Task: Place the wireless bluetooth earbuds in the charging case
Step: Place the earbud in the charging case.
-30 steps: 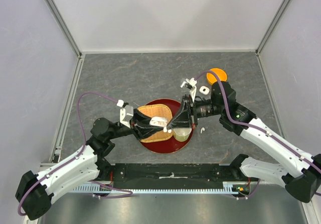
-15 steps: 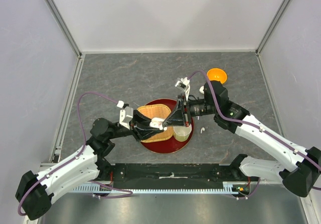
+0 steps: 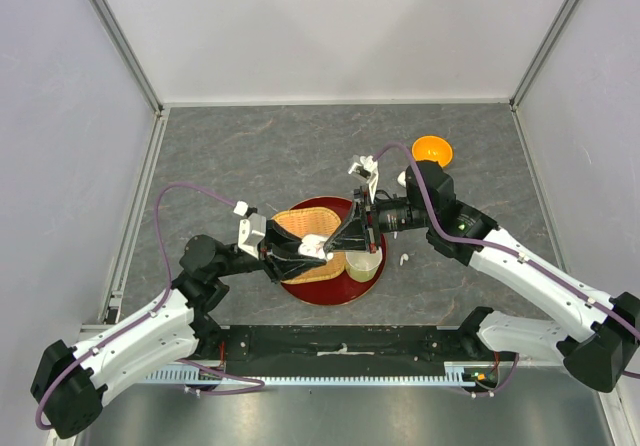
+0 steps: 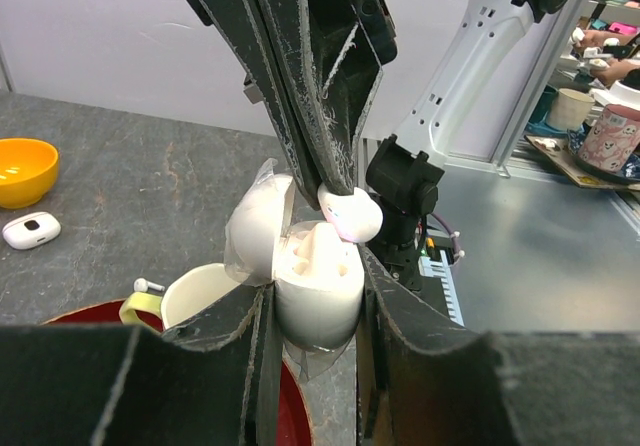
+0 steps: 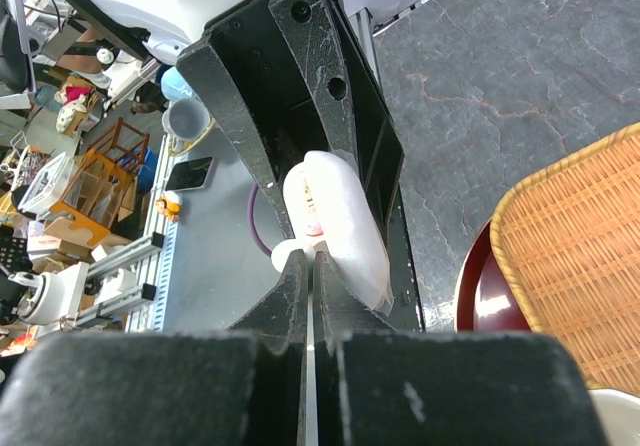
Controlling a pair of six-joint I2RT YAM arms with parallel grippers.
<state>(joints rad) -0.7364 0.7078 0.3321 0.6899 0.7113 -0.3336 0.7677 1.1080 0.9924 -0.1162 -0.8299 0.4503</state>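
Observation:
My left gripper is shut on an open white charging case, lid tipped to the left, held above the red plate. One white earbud sits in the case. My right gripper is shut on another earbud and holds it right at the case's open top. A third earbud lies on the table right of the plate.
A wicker basket lies on the red plate under both grippers. An orange bowl stands at the back right. A second, closed white case lies near it, mostly hidden by the right arm in the top view.
My right gripper has moved only slightly left and down at the open case. My left gripper and the case have barely moved.

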